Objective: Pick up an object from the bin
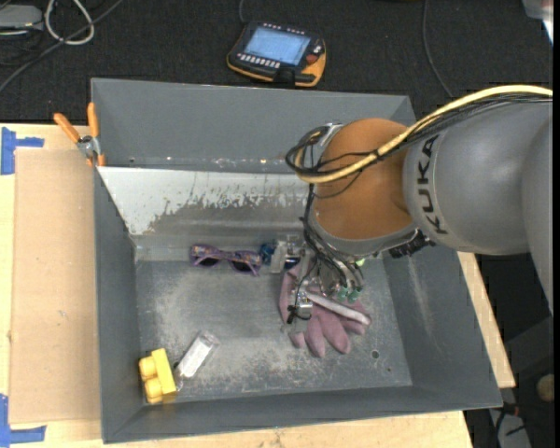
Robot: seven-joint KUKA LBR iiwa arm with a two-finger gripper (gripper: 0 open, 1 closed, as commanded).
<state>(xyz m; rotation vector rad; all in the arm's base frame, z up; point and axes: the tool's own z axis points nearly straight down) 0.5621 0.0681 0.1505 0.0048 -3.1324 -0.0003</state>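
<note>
Left of the purple glove (325, 326) lie sunglasses (226, 257) and a yellow block (157, 377).

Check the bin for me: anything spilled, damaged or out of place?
Nothing looks spilled or broken. Whitish speckling on the floor and back wall of the bin looks like wear. The purple glove lies crumpled beneath the end effector.

Purple sunglasses (226, 257), yellow block (157, 377), clear packet (195, 355).
</note>
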